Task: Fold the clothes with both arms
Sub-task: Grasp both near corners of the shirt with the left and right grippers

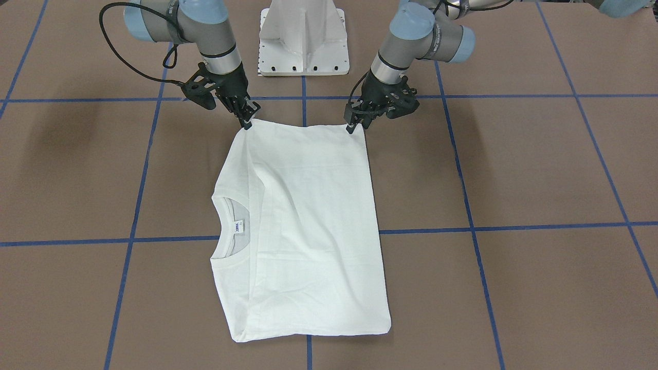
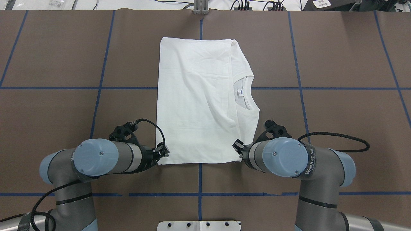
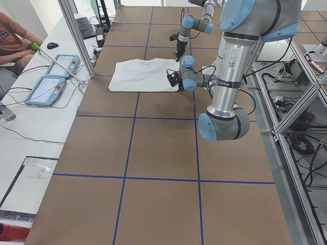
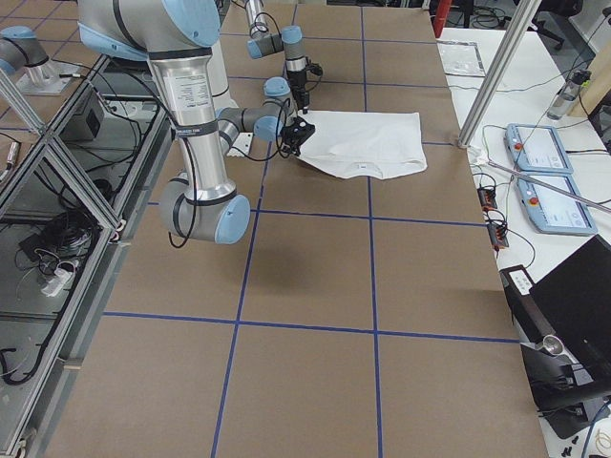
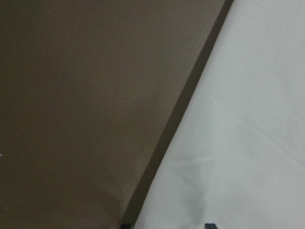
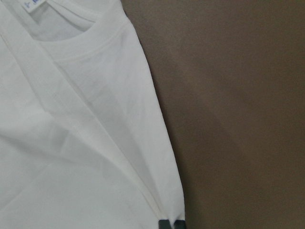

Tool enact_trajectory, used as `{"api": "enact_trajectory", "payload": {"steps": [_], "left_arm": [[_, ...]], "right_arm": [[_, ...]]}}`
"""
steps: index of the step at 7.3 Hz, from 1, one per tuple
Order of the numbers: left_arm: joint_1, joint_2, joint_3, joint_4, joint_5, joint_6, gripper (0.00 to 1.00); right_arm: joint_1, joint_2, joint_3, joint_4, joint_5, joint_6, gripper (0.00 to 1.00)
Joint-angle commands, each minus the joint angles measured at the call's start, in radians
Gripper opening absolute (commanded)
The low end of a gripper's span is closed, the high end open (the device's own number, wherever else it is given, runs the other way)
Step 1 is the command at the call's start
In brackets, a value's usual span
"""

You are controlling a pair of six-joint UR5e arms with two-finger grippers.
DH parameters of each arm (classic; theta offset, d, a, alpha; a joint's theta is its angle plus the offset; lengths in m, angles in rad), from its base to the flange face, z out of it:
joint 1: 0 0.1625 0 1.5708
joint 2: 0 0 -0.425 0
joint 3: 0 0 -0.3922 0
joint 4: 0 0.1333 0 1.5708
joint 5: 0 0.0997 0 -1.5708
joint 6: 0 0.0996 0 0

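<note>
- Overhead view: right gripper [image 2: 240, 155] pinches shirt [image 2: 196, 96] corner; left gripper [image 2: 161, 156] looks spread astride its edge.
- Close left firmly before lifting; raise both corners evenly.

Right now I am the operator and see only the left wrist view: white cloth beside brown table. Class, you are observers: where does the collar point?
Observer: The T-shirt's collar faces the robot's right side.
Operator: Where is the other arm?
Observer: The right gripper sits at the near corner on the collar side.
Operator: Any print showing?
Observer: None; only a small neck label.
</note>
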Motion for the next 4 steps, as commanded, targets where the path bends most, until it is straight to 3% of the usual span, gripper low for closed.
{"api": "enact_trajectory", "payload": {"steps": [1,2,3,4], "left_arm": [[0.02,0.001,0.001,0.001,0.0,-0.041,0.46],[0.022,0.001,0.001,0.001,0.0,-0.047,0.31],[0.022,0.001,-0.002,0.001,0.0,-0.052,0.0],[0.022,0.001,-0.005,0.001,0.0,-0.052,0.0]], "right_arm": [[0.001,0.0,0.004,0.0,-0.001,0.001,0.0],[-0.001,0.0,0.004,0.0,-0.001,0.001,0.0],[-0.001,0.0,0.004,0.0,-0.001,0.001,0.0],[-0.001,0.0,0.004,0.0,-0.001,0.001,0.0]]}}
